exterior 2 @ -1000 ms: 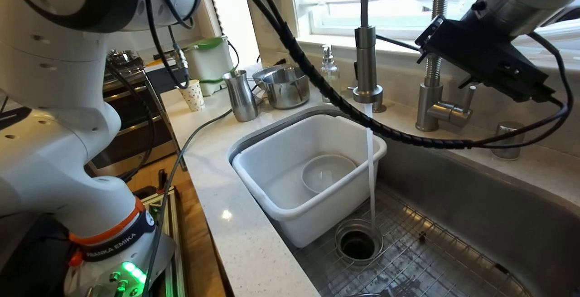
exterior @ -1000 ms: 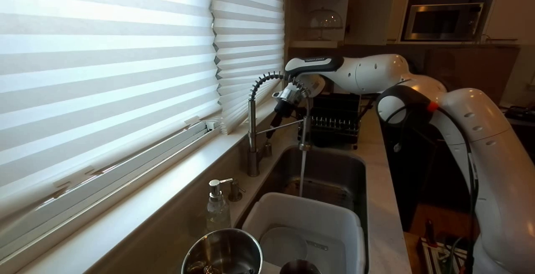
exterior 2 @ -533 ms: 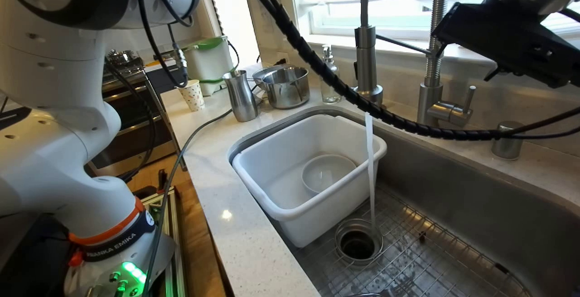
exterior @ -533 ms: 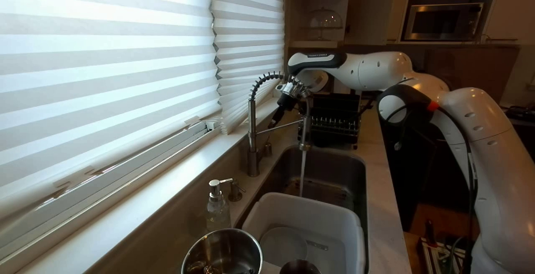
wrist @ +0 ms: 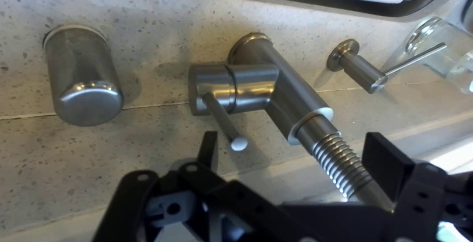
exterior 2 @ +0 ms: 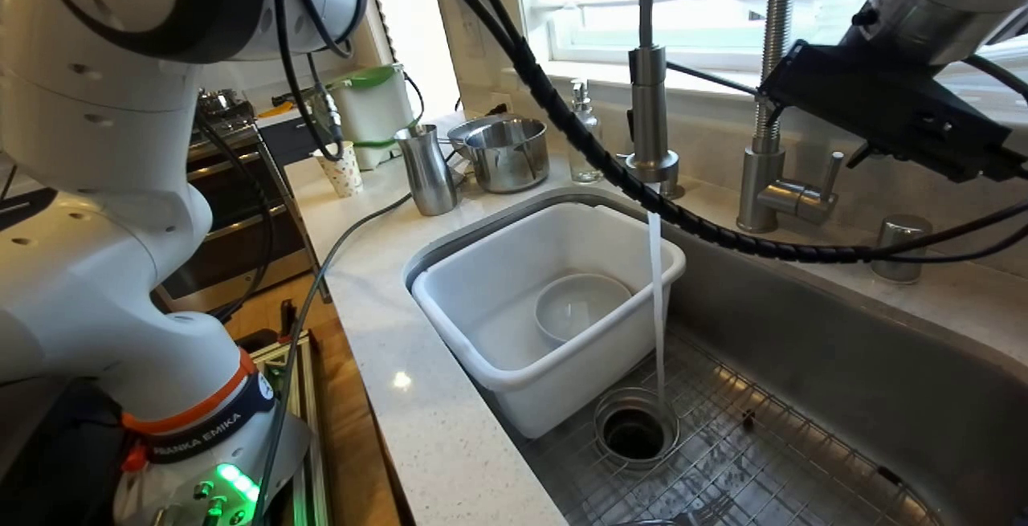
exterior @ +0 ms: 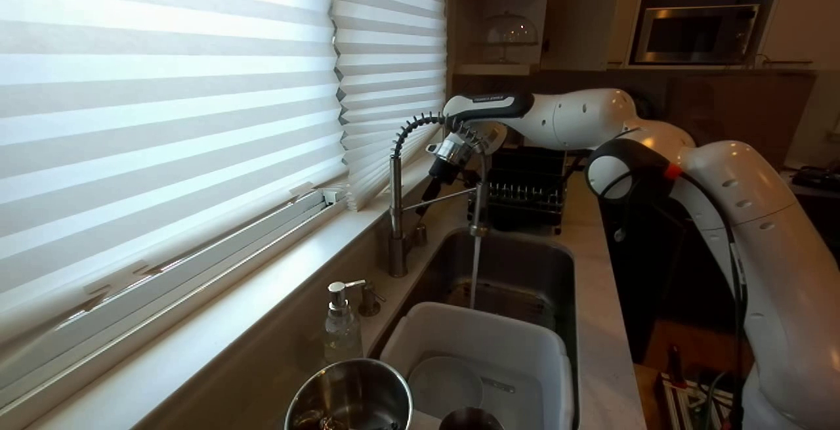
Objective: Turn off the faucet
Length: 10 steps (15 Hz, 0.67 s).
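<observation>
The silver gooseneck faucet (exterior: 396, 193) stands behind the sink, and water (exterior 2: 657, 285) runs from its spray head (exterior 2: 650, 128). Its stem (exterior 2: 759, 181) carries a side lever (exterior 2: 832, 177) that points upward. In the wrist view the faucet body (wrist: 295, 94) is central and the lever (wrist: 223, 122) points toward my gripper (wrist: 295, 146). The gripper is open and empty. The lever tip lies just inside the left finger in the picture, apart from it. The right finger overlaps the view of the spring stem; I cannot tell if they touch. In an exterior view the gripper (exterior: 430, 199) is behind the stem.
A metal cap (wrist: 87, 79) stands beside the faucet, and a soap pump (wrist: 356, 66) is on its other side. A glass soap bottle (exterior: 342, 325) and steel pot (exterior 2: 510, 156) stand nearby. A white tub (exterior 2: 554, 385) sits in the sink. A dish rack (exterior: 525, 187) is behind.
The gripper rose and drew back from the faucet by half a second ago, and has since come lower and closer again. The water runs throughout; the lever looks unchanged.
</observation>
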Available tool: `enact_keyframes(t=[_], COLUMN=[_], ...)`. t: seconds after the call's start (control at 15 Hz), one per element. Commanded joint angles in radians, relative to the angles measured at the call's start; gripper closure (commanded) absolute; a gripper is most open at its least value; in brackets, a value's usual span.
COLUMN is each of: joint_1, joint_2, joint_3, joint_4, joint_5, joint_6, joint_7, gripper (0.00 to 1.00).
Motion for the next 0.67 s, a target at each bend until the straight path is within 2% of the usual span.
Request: enact_keyframes(t=[0.0,0.33,0.6], joint_1=[0.027,0.061,0.065], joint_2=[-0.009,-0.041,-0.055], joint_3=[-0.005,-0.023,-0.005], joint_4=[-0.036,-0.084,-0.102], joint_5=[-0.019,-0.058,-0.041], joint_6=[0.016,0.05,0.081], joint_7=[0.009,0.06,0.036], gripper=[0.0,0.0,0.0])
